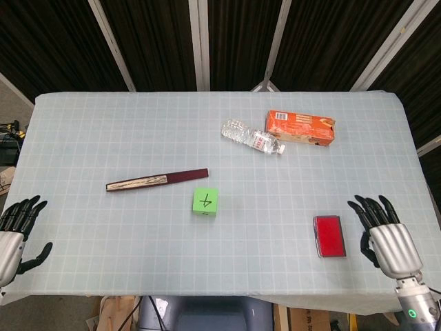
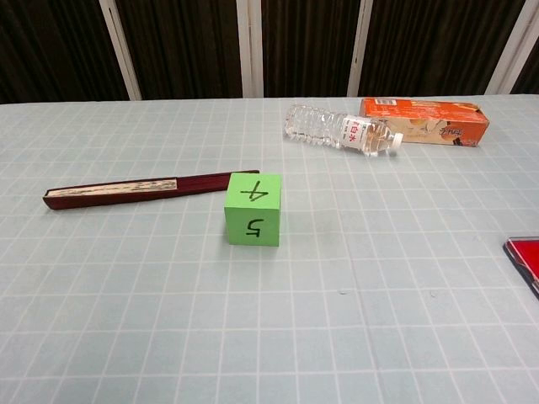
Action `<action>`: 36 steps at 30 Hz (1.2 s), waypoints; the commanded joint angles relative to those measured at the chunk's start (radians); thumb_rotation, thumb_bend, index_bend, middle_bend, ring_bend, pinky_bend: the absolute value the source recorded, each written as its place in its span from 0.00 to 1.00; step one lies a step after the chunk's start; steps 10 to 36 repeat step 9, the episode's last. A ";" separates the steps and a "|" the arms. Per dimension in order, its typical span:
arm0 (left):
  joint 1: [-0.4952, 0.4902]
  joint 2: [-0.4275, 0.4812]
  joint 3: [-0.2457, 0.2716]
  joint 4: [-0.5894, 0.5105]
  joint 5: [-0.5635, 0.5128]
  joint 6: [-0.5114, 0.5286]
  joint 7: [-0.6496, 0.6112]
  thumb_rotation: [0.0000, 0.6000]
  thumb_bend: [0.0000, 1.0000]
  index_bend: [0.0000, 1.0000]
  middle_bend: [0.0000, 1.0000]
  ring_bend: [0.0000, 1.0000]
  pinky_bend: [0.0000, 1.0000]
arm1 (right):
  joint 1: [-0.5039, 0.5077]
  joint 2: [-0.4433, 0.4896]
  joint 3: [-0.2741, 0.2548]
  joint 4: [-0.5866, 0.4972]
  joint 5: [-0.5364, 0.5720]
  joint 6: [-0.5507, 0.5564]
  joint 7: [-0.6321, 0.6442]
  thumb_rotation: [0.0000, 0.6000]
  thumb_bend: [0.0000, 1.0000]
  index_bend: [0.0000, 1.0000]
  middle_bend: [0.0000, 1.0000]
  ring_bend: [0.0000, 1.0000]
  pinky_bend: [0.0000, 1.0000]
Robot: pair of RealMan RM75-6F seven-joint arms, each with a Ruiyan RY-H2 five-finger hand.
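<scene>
Chest view misses both my hands. Red case (image 2: 525, 257) is cut by that view's right edge, only a corner shows. In head view my left hand (image 1: 15, 238) is clipped at the left edge, my right hand (image 1: 387, 239) wrist runs off the bottom.

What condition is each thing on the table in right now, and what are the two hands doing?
Left hand: open, empty.
Right hand: open, empty.
Water bottle: lying on its side, capped.
Orange box: lying flat.
Folding fan: closed.
Green cube: 4 on top.
Red case: flat, closed.
</scene>
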 commanded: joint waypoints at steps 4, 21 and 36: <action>-0.004 -0.012 -0.003 0.003 -0.004 -0.008 0.015 1.00 0.44 0.08 0.00 0.00 0.04 | -0.128 -0.088 0.084 0.110 -0.052 0.104 -0.126 1.00 0.94 0.13 0.13 0.10 0.00; -0.013 -0.022 -0.001 0.004 -0.004 -0.029 0.035 1.00 0.44 0.08 0.00 0.00 0.04 | -0.162 -0.099 0.140 0.128 -0.026 0.094 -0.159 1.00 0.94 0.13 0.13 0.10 0.00; -0.013 -0.022 -0.001 0.004 -0.004 -0.029 0.035 1.00 0.44 0.08 0.00 0.00 0.04 | -0.162 -0.099 0.140 0.128 -0.026 0.094 -0.159 1.00 0.94 0.13 0.13 0.10 0.00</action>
